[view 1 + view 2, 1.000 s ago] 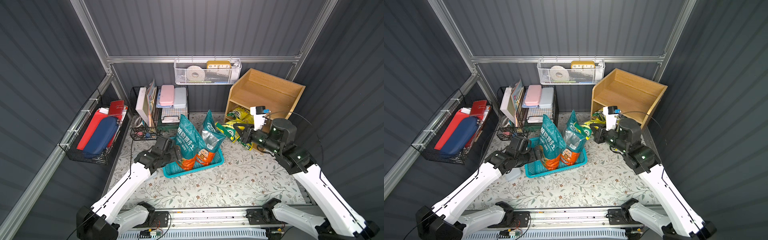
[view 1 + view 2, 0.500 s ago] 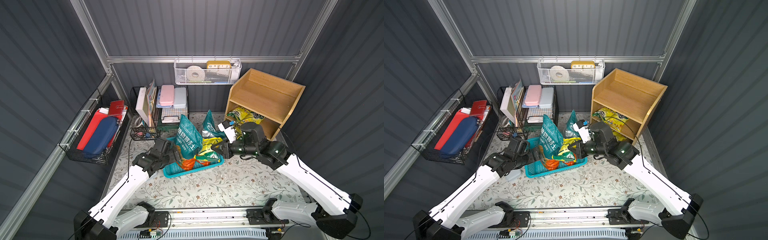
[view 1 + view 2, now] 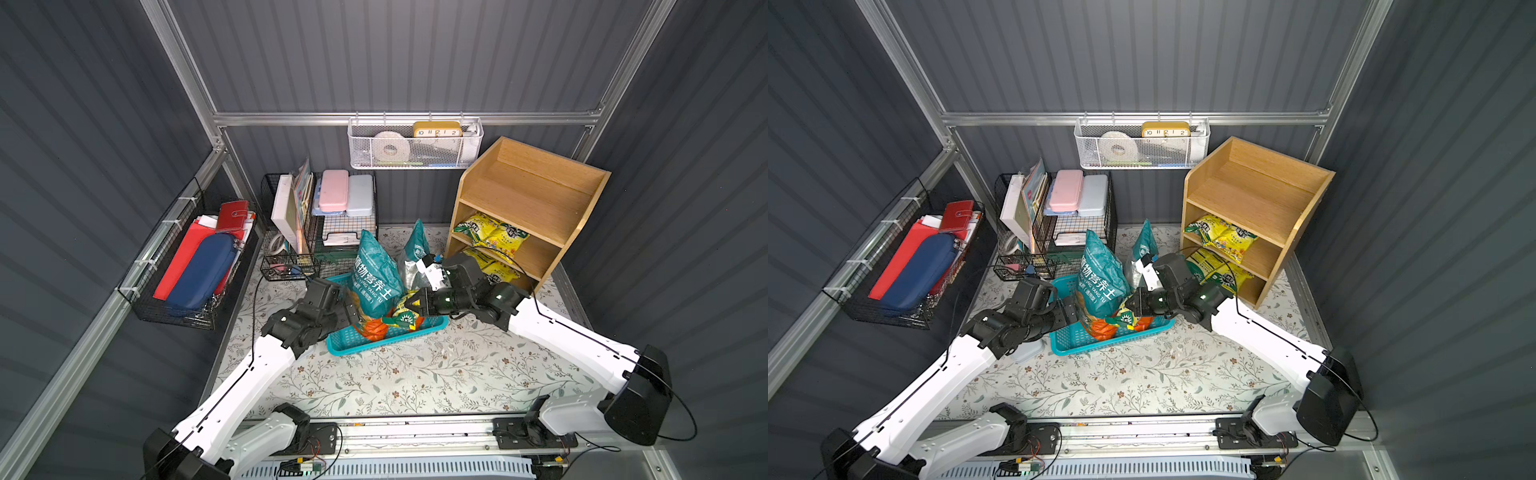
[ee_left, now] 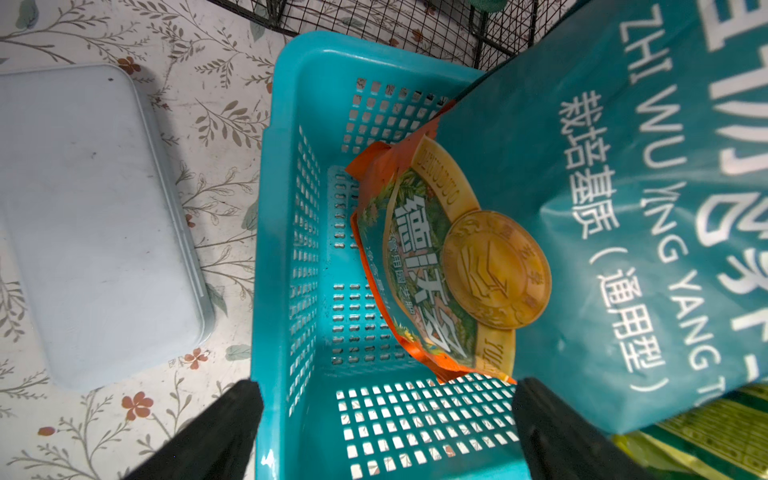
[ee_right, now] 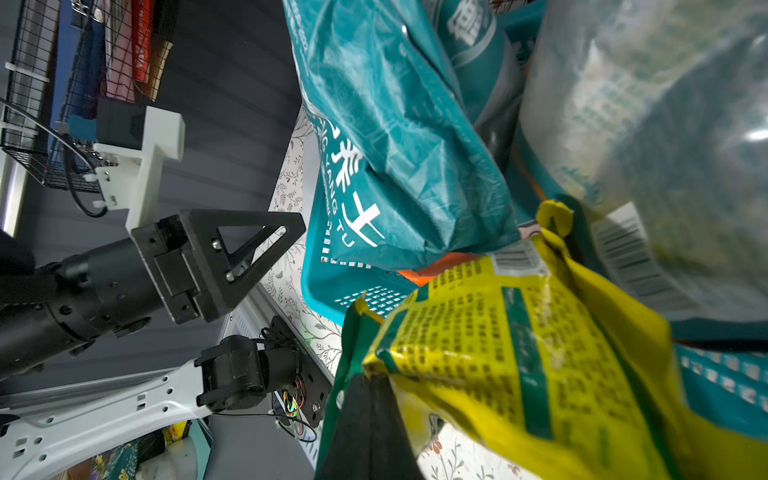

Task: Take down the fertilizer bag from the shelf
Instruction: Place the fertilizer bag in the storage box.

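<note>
right gripper (image 3: 415,306) clamped on an edge of the fertilizer bag (image 5: 519,353), off the shelf (image 3: 536,195) and over the teal basket (image 3: 386,338) just below its tips; thin pinch may slip or the bag may catch the soil bag (image 3: 372,274) alongside (contact unclear, blurry), and left gripper (image 4: 386,419), jaws wide astride the basket wall, could get bumped.

Dark ribbed walls (image 3: 374,54) all round, aluminium rails (image 3: 291,119); floral-print surface (image 3: 415,374) below; white mesh basket (image 3: 428,157) hanging at twelve o'clock.
</note>
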You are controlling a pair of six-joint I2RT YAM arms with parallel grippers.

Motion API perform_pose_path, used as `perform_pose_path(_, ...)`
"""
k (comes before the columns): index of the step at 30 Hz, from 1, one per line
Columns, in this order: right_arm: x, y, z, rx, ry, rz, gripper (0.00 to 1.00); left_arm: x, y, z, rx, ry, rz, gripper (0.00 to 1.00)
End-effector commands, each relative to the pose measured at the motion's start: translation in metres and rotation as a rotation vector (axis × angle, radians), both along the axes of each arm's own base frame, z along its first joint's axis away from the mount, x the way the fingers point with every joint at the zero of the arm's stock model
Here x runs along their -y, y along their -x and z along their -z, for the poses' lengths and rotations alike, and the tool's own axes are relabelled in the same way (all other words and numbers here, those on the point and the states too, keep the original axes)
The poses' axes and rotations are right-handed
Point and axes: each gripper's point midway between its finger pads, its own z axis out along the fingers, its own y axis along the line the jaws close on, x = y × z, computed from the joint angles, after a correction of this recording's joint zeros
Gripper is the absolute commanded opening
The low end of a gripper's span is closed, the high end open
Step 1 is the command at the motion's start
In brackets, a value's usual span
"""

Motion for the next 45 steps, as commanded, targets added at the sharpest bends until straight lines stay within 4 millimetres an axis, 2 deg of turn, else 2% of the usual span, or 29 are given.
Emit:
perform_pose_path(1, -0.011, -0.012, 0.0, 0.027, -0.026, 0.022, 0.0, -0.004, 0.003, 0.004, -0.011, -0.001, -0.02, 0.99)
perform_pose_path(7, -0.028, -0.023, 0.033, -0.011, 0.023, 0.018, 0.0, -0.002, -0.001, 0.002, -0.018, -0.016, -0.007, 0.99)
perform_pose_path(13, -0.035, -0.024, 0.09, -0.061, 0.202, -0.028, 0.0, -0.002, -0.001, 0.0, -0.013, -0.022, 0.001, 0.99)
perform_pose_path(17, -0.016, -0.01, 0.132, -0.042, 0.455, -0.071, 0.0, -0.004, 0.001, 0.003, -0.023, -0.038, 0.003, 0.99)
perform_pose_path(22, -0.002, 0.019, 0.176, -0.117, 0.627, -0.149, 0.0, -0.001, -0.002, 0.005, -0.023, -0.03, 0.004, 0.99)
perform_pose_path(27, 0.009, 0.029, 0.194, -0.123, 0.758, -0.171, 0.0, 0.0, -0.003, 0.005, -0.029, -0.028, 0.006, 0.99)
perform_pose_path(32, 0.023, 0.026, 0.195, -0.075, 0.905, -0.187, 0.0, 0.0, -0.001, 0.008, -0.038, -0.026, 0.003, 0.99)
perform_pose_path(35, 0.027, 0.019, 0.181, -0.029, 0.925, -0.162, 0.02, -0.001, 0.001, 0.008, -0.039, -0.025, 0.001, 0.99)
perform_pose_path(36, 0.025, 0.015, 0.173, -0.005, 0.909, -0.148, 0.07, -0.001, 0.001, 0.008, -0.036, -0.023, 0.001, 0.99)
perform_pose_path(40, 0.004, 0.002, 0.12, 0.105, 0.717, -0.089, 0.39, -0.002, 0.002, 0.01, -0.039, -0.019, -0.001, 0.99)
perform_pose_path(42, -0.008, -0.004, 0.088, 0.162, 0.589, -0.06, 0.44, -0.001, 0.002, 0.01, -0.042, -0.017, 0.002, 0.99)
perform_pose_path(45, -0.013, -0.013, 0.036, 0.242, 0.421, 0.002, 0.47, 0.0, 0.002, 0.009, -0.044, -0.018, 0.005, 0.99)
